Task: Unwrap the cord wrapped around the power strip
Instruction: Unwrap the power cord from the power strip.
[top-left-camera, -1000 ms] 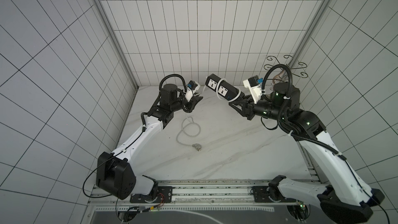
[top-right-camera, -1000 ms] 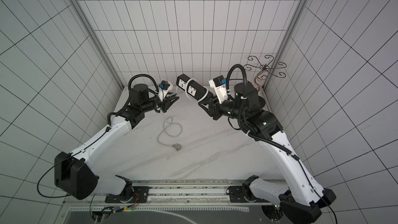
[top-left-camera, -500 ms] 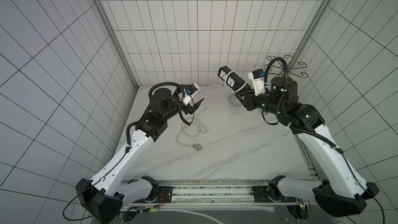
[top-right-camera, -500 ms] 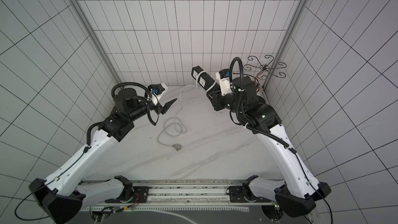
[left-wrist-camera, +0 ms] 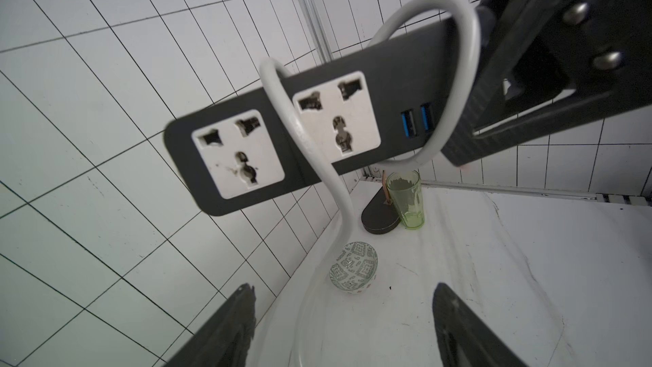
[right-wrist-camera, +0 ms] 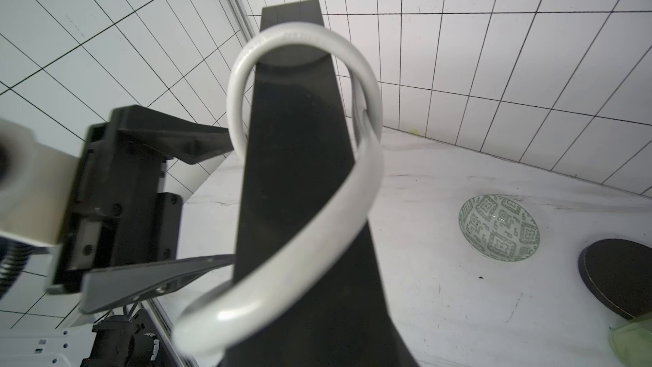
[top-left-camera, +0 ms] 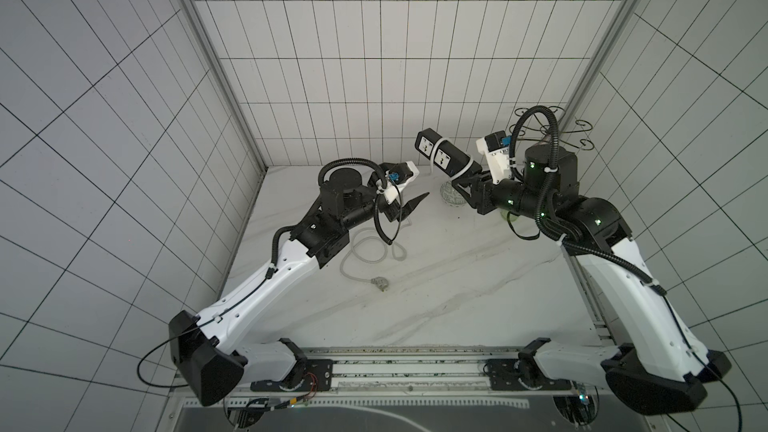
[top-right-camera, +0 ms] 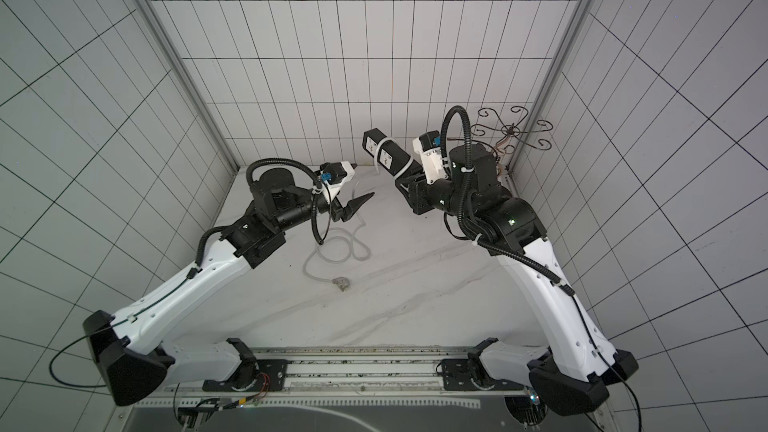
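Right of centre in both top views, raised off the table (top-left-camera: pixel 436 284), the power strip (top-left-camera: pixel 440 151) is held aloft at a slant, its free end pointing to the upper left of the frame. The right gripper (top-left-camera: pixel 467 182) is clamped on the strip's end nearest the blue ports; in the left wrist view its dark fingers (left-wrist-camera: pixel 550 75) grip that end at the upper right of the frame. The cord (left-wrist-camera: pixel 310 142) makes one loose turn around the strip, crossing its face between the two white sockets, with a second loop standing near the ports. The right wrist view shows the same pale loop (right-wrist-camera: pixel 303 47) encircling the dark bar. From the strip the cord drops to the table and lies in a slack coil (top-left-camera: pixel 374 249) at centre-left of a top view, ending in the grey plug (top-left-camera: pixel 380 283) on the marble surface.

The left gripper (top-left-camera: pixel 409 211) stands left of the strip, well apart from it, jaws spread and holding nothing; its two fingers (left-wrist-camera: pixel 225 330) show at the lower edge of the left wrist view with the cord hanging between them, untouched.

A patterned bowl (left-wrist-camera: pixel 354 268), a green glass (left-wrist-camera: pixel 405 203) and a dark round base (left-wrist-camera: pixel 379 218) stand on the table toward the back corner.
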You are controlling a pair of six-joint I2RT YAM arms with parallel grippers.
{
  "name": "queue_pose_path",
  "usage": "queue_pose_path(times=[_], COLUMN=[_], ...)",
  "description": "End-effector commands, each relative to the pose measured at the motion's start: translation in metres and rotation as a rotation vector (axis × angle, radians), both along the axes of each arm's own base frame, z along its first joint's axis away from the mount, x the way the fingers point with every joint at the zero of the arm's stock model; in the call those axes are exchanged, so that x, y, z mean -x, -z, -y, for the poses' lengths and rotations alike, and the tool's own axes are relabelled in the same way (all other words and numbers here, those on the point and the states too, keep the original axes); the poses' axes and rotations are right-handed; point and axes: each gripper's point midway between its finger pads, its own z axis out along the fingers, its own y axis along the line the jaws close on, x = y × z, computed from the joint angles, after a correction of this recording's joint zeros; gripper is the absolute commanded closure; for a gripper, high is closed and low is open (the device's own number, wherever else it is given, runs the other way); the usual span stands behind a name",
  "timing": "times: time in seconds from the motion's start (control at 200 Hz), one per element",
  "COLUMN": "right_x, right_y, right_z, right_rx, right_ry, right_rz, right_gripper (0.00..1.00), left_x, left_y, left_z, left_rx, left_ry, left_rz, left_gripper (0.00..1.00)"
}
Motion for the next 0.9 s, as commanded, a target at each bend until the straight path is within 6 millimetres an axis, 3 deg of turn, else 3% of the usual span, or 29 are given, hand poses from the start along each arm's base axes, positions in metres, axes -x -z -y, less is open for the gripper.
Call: queue_pose_path(times=[0.0, 0.155, 0.265, 0.405, 0.505, 0.595, 0.675, 0.775, 0.895], right_x=[0.021, 0.023, 0.023, 0.019, 0.013, 0.010, 0.008, 0.006, 0.005], right_y=[-0.070, -0.062, -0.062, -0.055, -0.049, -0.047, -0.045, -0.045, -0.044], right_z=[0.004, 0.002, 0.001, 0.003, 0.005, 0.004, 0.002, 0.001, 0.000], right_rx=[-0.125, -0.128, -0.134, -0.123, -0.106, -0.099, -0.095, -0.092, -0.087], right_ry=[-0.050, -0.059, -0.065, -0.046, -0.021, -0.016, -0.018, -0.024, -0.025], right_rz=[0.179, 0.165, 0.162, 0.154, 0.145, 0.140, 0.135, 0.136, 0.136], right_gripper=[1.00, 1.00, 1.00, 1.00, 1.00, 1.00, 1.00, 1.00, 1.00], left_x=[-0.029, -0.054, -0.061, -0.054, -0.044, -0.035, -0.029, -0.028, -0.029], left_y=[0.013, 0.029, 0.042, 0.045, 0.039, 0.035, 0.032, 0.032, 0.035], left_z=[0.000, -0.014, -0.016, -0.013, -0.010, -0.009, -0.010, -0.012, -0.014], left_rx=[0.004, -0.031, -0.061, -0.053, -0.020, 0.018, 0.050, 0.082, 0.083], left_ry=[-0.100, -0.199, -0.202, -0.163, -0.120, -0.088, -0.069, -0.072, -0.086], left_rz=[-0.037, -0.045, -0.078, -0.094, -0.104, -0.117, -0.138, -0.166, -0.185], left_gripper=[0.29, 0.35, 0.49, 0.66, 0.73, 0.73, 0.66, 0.57, 0.56])
